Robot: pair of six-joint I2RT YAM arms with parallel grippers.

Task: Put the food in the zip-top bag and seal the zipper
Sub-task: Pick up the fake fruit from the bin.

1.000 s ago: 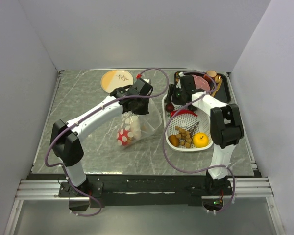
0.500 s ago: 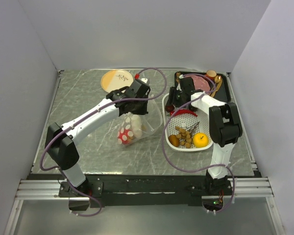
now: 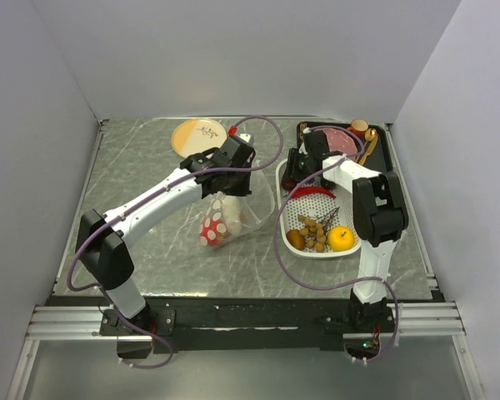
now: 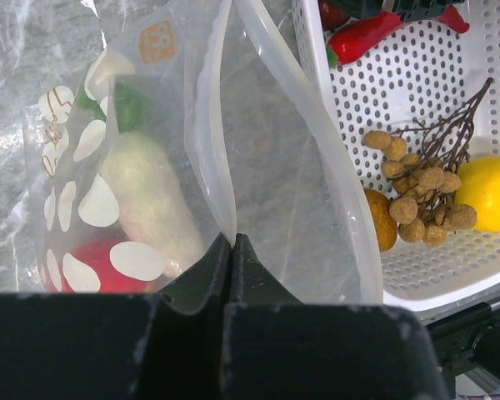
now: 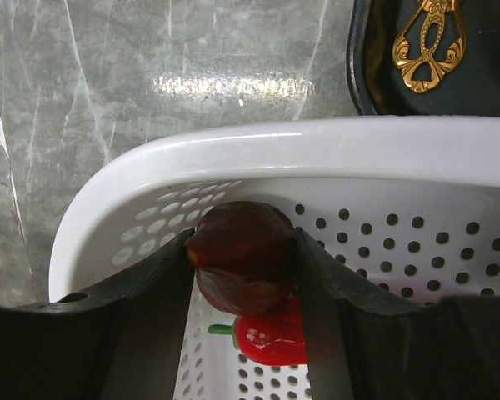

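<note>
I am watching the left gripper (image 4: 232,243) pinching the zip-top bag (image 3: 221,218) by its mouth edge, its two fingers pressed flat together on the clear plastic with no gap showing. The bag is hanging below that grip just beside the white basket (image 5: 317,142), its mouth gaping, and the zipper (image 4: 333,167) is curving away from the pinch as a pale strip that is lying close along the basket's near wall. Inside the bag, a white-and-green vegetable (image 4: 150,192) is resting lengthwise and a red piece (image 4: 92,262) is sitting under it at the bottom, both behind the printed white dots. The rest of the food is lying in the basket: a yellow round fruit (image 4: 487,196), a brown oval (image 4: 382,221) and a cluster of small brown nuts (image 4: 425,196) on a dark twig between them. At the basket's far corner, the right gripper (image 5: 242,250) is reaching down, and its fingers are pressing against both sides of a dark brown round fruit (image 5: 242,237) that is sitting close against the wall; I cannot tell whether it is lifted off the floor. A red pepper (image 5: 267,337) is lying just under that fruit. Beyond the basket rim, a black tray (image 5: 375,83) is holding a gold utensil (image 5: 429,37) on the marbled table (image 5: 108,83).
</note>
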